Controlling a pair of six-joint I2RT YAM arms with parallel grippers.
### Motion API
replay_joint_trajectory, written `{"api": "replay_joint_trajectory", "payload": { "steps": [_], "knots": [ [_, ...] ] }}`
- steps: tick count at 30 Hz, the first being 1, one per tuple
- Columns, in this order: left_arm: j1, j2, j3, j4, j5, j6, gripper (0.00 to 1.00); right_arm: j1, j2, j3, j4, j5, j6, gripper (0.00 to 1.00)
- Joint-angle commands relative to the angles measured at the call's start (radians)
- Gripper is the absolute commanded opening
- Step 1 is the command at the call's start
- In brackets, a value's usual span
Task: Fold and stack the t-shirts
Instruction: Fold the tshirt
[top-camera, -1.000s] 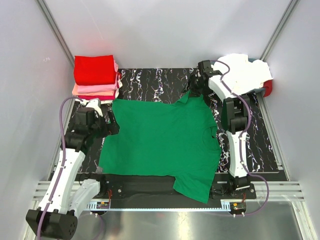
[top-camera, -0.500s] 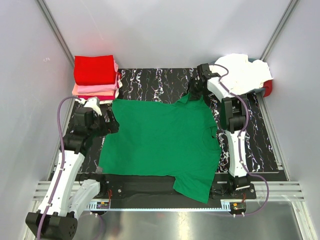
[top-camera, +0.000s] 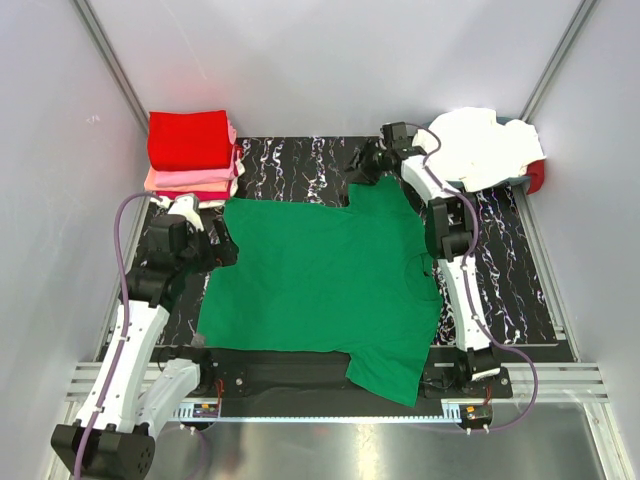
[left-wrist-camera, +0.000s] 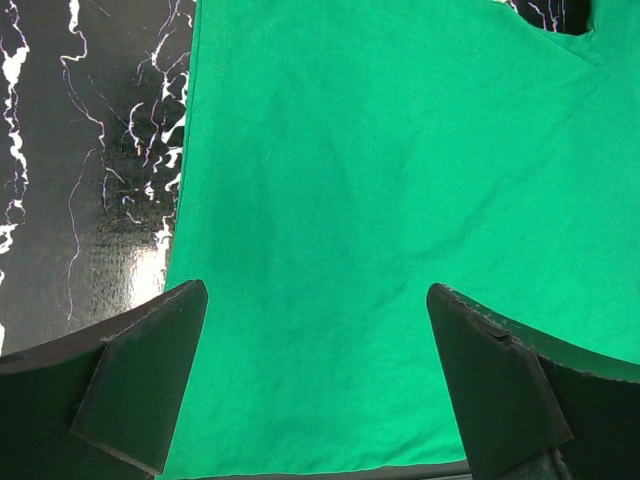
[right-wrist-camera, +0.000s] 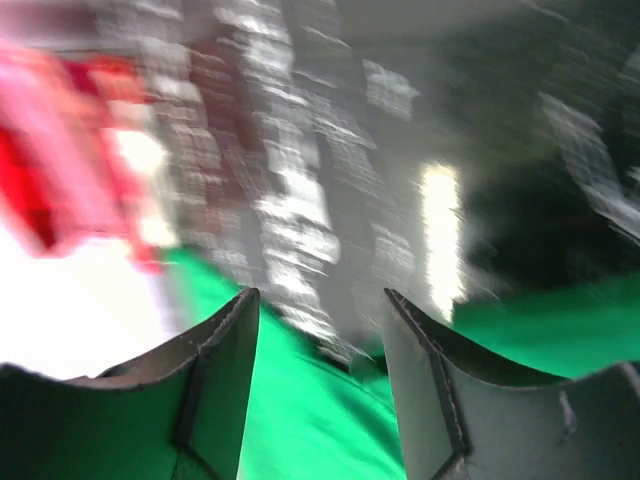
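While the green t-shirt lies spread flat on the black veined mat, its near sleeve overhangs the mat's front edge. I record the left gripper spread wide over the shirt's edge, holding nothing. The right gripper is at the far sleeve, fingers apart. That view is smeared, so I cannot tell whether it touches the cloth. A white t-shirt heap far right half hides something red.

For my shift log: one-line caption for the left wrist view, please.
Left gripper open over the green t-shirt, spread flat on the black veined mat.
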Motion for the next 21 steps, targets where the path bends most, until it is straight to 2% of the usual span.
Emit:
{"api": "replay_joint_trajectory", "payload": {
  "steps": [1, 2, 3, 4, 5, 6, 7, 8, 9, 10, 12, 13, 16, 19, 21],
  "knots": [
    [0.002, 0.007, 0.002, 0.049, -0.014, 0.004, 0.99, 0.006, 0.082, 0.088, 0.414, -0.294, 0.356, 0.59],
    [0.002, 0.011, 0.003, 0.049, -0.021, 0.004, 0.99, 0.006, 0.090, 0.094, 0.603, -0.322, 0.425, 0.59],
    [0.002, 0.011, 0.003, 0.049, -0.021, 0.006, 0.99, 0.006, 0.085, 0.106, 0.630, -0.342, 0.473, 0.59],
    [0.002, 0.012, 0.003, 0.046, -0.023, 0.004, 0.99, 0.007, 0.061, 0.100, 0.609, -0.347, 0.454, 0.59],
    [0.002, 0.012, 0.003, 0.049, -0.023, 0.006, 0.99, 0.007, 0.027, 0.074, 0.567, -0.341, 0.414, 0.59],
    [0.002, 0.017, 0.003, 0.048, -0.021, 0.004, 0.99, 0.007, -0.070, 0.037, 0.505, -0.294, 0.288, 0.60],
    [0.002, 0.024, 0.003, 0.047, -0.018, 0.004, 0.99, 0.007, -0.127, -0.044, 0.354, -0.251, 0.214, 0.61],
    [0.002, 0.029, 0.003, 0.049, -0.012, 0.003, 0.99, 0.007, -0.186, -0.093, 0.293, -0.206, 0.143, 0.62],
    [0.002, 0.038, 0.003, 0.051, -0.003, 0.001, 0.99, 0.009, -0.297, -0.142, 0.236, -0.112, 0.025, 0.63],
    [0.002, 0.062, 0.005, 0.052, 0.009, 0.000, 0.99, 0.007, -0.351, -0.232, 0.105, -0.042, -0.026, 0.64],
    [0.002, 0.090, 0.014, 0.051, 0.014, -0.013, 0.99, 0.007, -0.488, -0.329, 0.001, 0.146, -0.118, 0.66],
    [0.002, 0.109, 0.019, 0.051, 0.015, -0.020, 0.99, 0.006, -0.522, -0.413, -0.092, 0.205, -0.138, 0.67],
    [-0.008, 0.225, 0.034, 0.078, 0.049, -0.046, 0.99, 0.006, -0.625, -0.582, -0.209, 0.357, -0.195, 0.68],
    [-0.054, 0.369, 0.107, 0.100, 0.040, -0.057, 0.99, 0.006, -0.698, -0.720, -0.228, 0.402, -0.210, 0.68],
    [-0.085, 0.449, 0.149, 0.109, 0.025, -0.060, 0.98, 0.006, -0.717, -0.754, -0.229, 0.432, -0.217, 0.67]
  ]
}}
